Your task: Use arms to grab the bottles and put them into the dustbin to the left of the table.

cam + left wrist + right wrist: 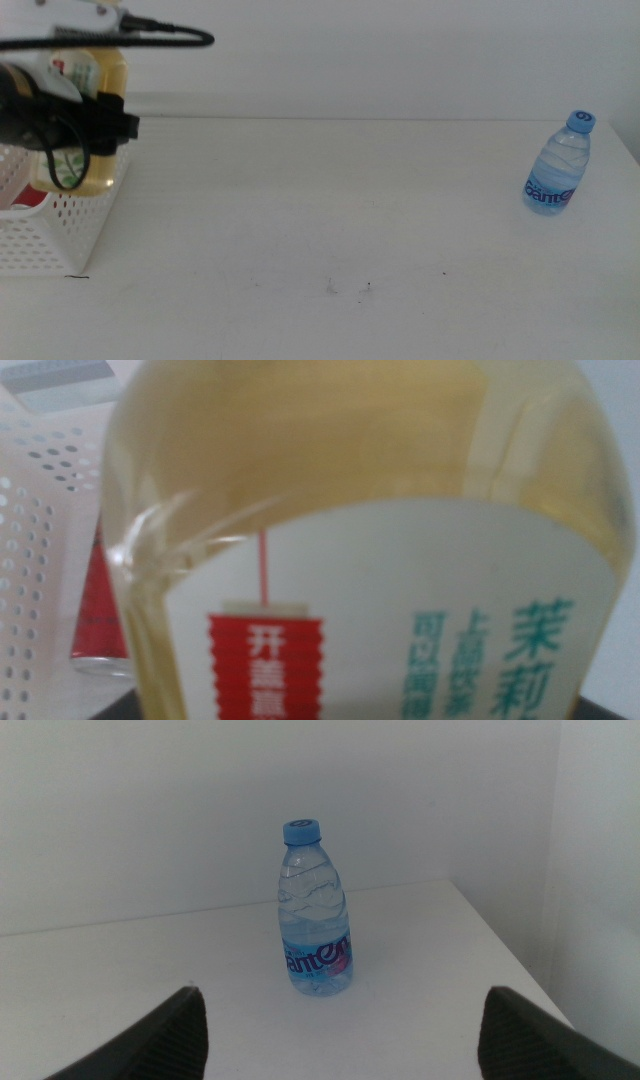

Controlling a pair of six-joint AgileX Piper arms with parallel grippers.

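Tea bottle (98, 75) over dustbin (60, 235)
We read left gripper (100, 125) clamping it, prob. upright; right gripper (340, 1030) open, water bottle (315, 910) ahead.

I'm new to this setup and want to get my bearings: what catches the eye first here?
The yellow tea bottle stands out, held by the left end effector over the white basket at the table's left edge, with a red can already inside the basket. Far right, a small water bottle stands upright and alone on the table, with the open right end effector facing it.
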